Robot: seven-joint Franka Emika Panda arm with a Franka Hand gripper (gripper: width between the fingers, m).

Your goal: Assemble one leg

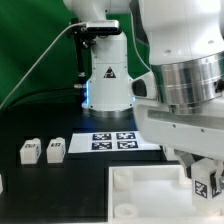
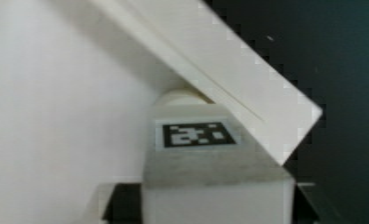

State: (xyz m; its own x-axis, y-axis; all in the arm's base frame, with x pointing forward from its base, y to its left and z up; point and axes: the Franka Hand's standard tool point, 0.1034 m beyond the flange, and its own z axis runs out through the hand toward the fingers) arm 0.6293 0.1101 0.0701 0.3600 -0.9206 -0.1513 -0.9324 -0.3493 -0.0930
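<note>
My gripper [image 1: 203, 186] is shut on a leg [image 1: 205, 180], a small white post with black-and-white tags on its sides, at the exterior view's lower right. It holds the leg over the right corner of the large white tray-like piece [image 1: 140, 190]. In the wrist view the leg [image 2: 206, 165] sits between my dark fingers [image 2: 131, 203]. Its lower end points at the tray-like piece's raised rim [image 2: 225, 65] and looks close to or touching it. Two more legs [image 1: 30, 151] [image 1: 56, 149] lie on the black table at the exterior view's left.
The marker board [image 1: 112, 142] lies on the table in front of the robot base [image 1: 107, 80]. A cable runs from the base toward the exterior view's left. A green backdrop stands behind. Another small white piece shows at the left edge [image 1: 2, 183].
</note>
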